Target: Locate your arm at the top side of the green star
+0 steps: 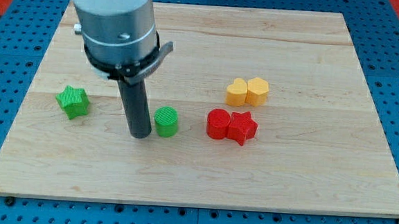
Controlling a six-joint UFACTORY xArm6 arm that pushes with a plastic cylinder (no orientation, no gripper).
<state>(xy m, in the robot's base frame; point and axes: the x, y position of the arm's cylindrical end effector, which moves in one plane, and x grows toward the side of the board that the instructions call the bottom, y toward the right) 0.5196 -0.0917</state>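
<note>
Wooden board (306, 181) on a blue pegboard surface (398, 41). Tip (141, 134) down on the board, just left of the green cylinder (165, 121), close beside it, contact impossible to judge. Green star (72, 101) near the board's left side, well apart from the tip, toward the view's left and slightly higher; nothing at its top side. Dark rod hanging from a grey cylindrical housing (115, 16) at the view's upper left, rod upright, tip between the green star and the green cylinder but much nearer the cylinder. Right of the green cylinder, a red cylinder (217, 123) touching a red star (242, 127), side by side. Above those, toward the view's top right, a yellow heart (237, 92) pressed against a yellow block (258, 90) of roughly hexagonal shape, exact form hard to make out. No jaws on this arm, only the plain rod, so nothing grasped, nothing released. All six blocks lying flat on the wood.
</note>
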